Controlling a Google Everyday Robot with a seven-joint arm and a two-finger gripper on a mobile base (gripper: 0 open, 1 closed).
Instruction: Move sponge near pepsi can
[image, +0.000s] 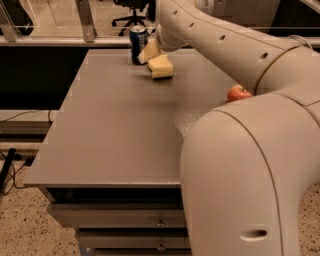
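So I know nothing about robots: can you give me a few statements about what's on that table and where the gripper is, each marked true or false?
1. The sponge is close to the pepsi can, at the far end of the table. True.
2. The pepsi can is lying on its side. False: it stands upright.
3. A red apple sits on the table, partly hidden by the robot's arm. True.
4. The gripper is at the near edge of the table, above the drawers. False: it is at the far end, right by the can and the sponge.
5. The apple sits between the can and the sponge. False: it is well off to the right of both.
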